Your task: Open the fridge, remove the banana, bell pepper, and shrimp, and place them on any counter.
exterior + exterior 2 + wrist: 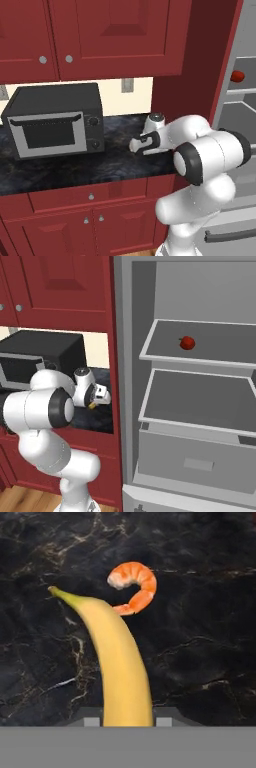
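My gripper [137, 146] hangs low over the black counter [75, 170], just left of the fridge [142, 306], and is shut on the yellow banana [117, 662]. In the hand view the banana runs up from between the fingertips, its tip pointing away. Just past that tip, the orange curled shrimp [135, 587] lies on the marbled counter [200, 637]. A bit of yellow shows at the gripper [95, 402] in the right base view. The fridge stands open, with the red bell pepper [187, 342] [237, 76] on its upper shelf.
A black microwave [55, 127] sits on the counter left of the gripper. Red wall cabinets [110, 35] hang above, and a red side panel [112, 331] separates counter and fridge. The fridge's lower drawer handle [230, 235] is near the arm's base.
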